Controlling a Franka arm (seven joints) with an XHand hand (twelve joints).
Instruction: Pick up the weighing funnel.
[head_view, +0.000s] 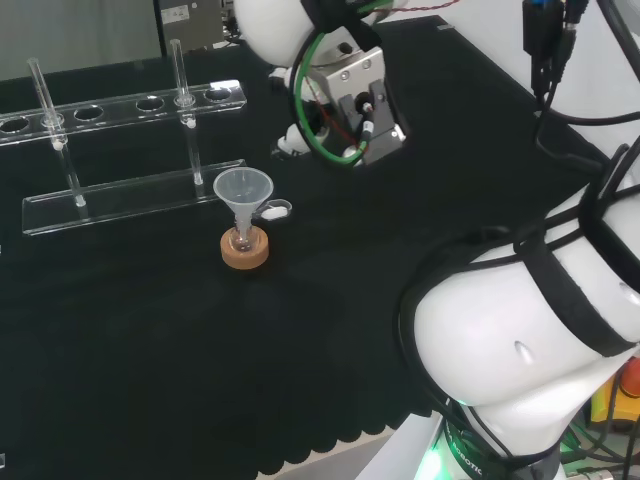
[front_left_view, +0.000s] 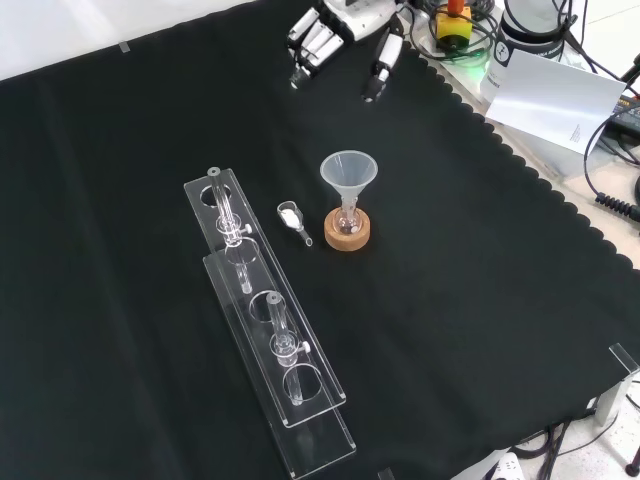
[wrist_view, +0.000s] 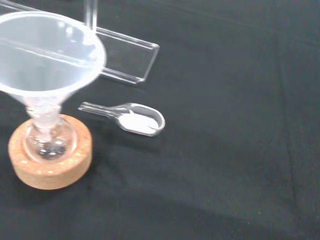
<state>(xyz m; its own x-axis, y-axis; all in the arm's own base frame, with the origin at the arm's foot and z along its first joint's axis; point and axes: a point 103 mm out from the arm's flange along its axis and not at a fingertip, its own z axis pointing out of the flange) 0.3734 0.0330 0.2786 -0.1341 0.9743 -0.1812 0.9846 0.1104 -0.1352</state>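
Lying beside the funnel (front_left_view: 348, 172), weighing funnel (front_left_view: 291, 216) well apart from the slack-fingered, empty hand (front_left_view: 318, 40).

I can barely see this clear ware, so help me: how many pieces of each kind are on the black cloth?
Funnel: 1
Weighing funnel: 1
Small flask: 1
Cork ring: 1
Clear rack: 1
Glass tubes: 2
Total: 7

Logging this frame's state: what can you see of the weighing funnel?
The weighing funnel is a small clear scoop with a short stem, glass or plastic by its look, with white powder in its bowl. It lies flat on the black cloth between the rack and the cork ring, seemingly touching neither. The hand hangs open, well apart from it.
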